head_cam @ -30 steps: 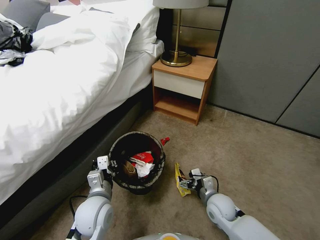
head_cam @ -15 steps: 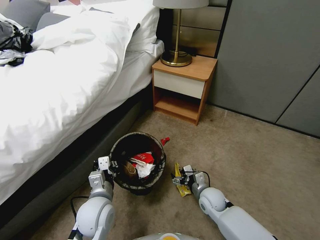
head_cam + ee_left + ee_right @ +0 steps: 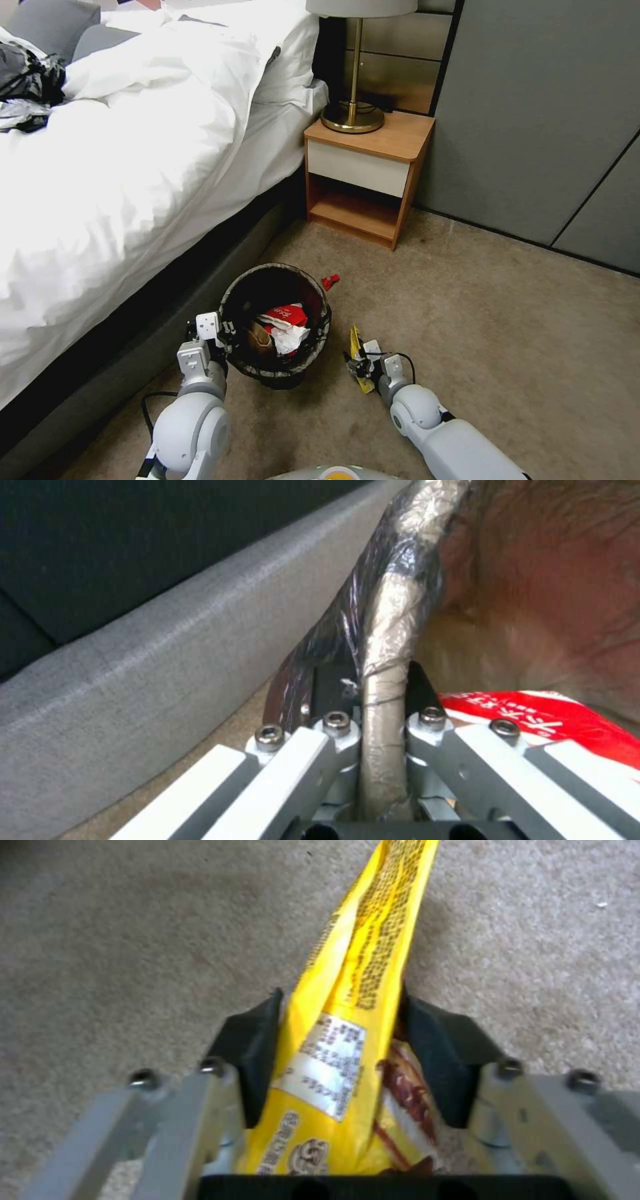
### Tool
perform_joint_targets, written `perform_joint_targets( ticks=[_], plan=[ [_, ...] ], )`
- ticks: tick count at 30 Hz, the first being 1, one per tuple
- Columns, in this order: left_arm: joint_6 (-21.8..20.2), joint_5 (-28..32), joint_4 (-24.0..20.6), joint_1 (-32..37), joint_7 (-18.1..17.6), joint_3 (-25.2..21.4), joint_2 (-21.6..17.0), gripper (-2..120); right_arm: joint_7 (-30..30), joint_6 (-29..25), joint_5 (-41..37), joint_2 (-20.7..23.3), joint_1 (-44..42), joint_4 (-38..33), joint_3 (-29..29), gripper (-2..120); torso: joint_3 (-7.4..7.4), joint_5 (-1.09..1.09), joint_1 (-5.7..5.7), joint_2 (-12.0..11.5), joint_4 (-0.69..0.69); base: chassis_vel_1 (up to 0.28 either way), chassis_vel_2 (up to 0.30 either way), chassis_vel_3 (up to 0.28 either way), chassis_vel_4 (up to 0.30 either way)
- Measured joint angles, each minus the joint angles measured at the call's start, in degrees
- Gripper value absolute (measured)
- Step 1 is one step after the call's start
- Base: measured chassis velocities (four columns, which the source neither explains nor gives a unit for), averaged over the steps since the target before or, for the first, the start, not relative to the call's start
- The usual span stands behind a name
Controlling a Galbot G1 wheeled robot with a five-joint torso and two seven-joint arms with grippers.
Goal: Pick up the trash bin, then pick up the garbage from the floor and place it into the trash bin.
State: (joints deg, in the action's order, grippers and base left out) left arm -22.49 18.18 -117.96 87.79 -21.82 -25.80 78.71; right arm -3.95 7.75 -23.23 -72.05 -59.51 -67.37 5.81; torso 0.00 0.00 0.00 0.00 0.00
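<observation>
Trash bin [image 3: 275, 325] sits on the carpet [image 3: 507, 347] beside the bed [image 3: 120, 173], dark liner folded over the rim, near the robot's left arm. Inside: red-and-white wrapper [image 3: 285, 315], white tissue [image 3: 288, 341], brown paper bag [image 3: 259, 339]. Left gripper [image 3: 373, 715] is clamped on the bin's rim at the bed side, one finger inside the liner, one outside. Yellow foil wrapper [image 3: 353, 990] lies on the carpet just right of the bin, apart from it. Right gripper [image 3: 340, 1050] is low at the carpet, black pads [image 3: 257, 1050] on either side of the wrapper and touching it, pinching its lower part; the wrapper's far end sticks out past the fingertips. Tiny red scrap [image 3: 330, 281] rests on the carpet at the bin's far side, toward the nightstand [image 3: 367, 177]. Brass lamp [image 3: 353, 93] stands on the nightstand.
</observation>
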Motion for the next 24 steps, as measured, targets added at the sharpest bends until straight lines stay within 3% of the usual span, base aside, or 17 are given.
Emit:
perform_joint_targets(
  ticks=[10,12,24],
  plan=[
    [0.0,0.15,-0.02,-0.22,-0.02,0.14,0.1,0,0.23,-0.94,0.15,0.36,0.07,0.29,-0.73,14,0.0,0.0,0.0,0.0,-0.01,0.0,0.0,0.0,0.0],
    [0.0,0.15,-0.02,-0.23,-0.03,0.14,0.1,0,0.28,-1.21,0.2,0.48,0.1,0.32,-0.94,2,0.0,0.0,0.0,0.0,0.0,0.0,0.0,0.0,0.0],
    [-0.01,0.36,-0.02,-0.39,-0.05,0.07,-0.19,0,-1.11,-4.53,1.08,0.3,-0.03,-0.64,-2.64,0,0.0,0.0,0.0,0.0,0.0,0.0,0.0,0.0,0.0]
  ],
)
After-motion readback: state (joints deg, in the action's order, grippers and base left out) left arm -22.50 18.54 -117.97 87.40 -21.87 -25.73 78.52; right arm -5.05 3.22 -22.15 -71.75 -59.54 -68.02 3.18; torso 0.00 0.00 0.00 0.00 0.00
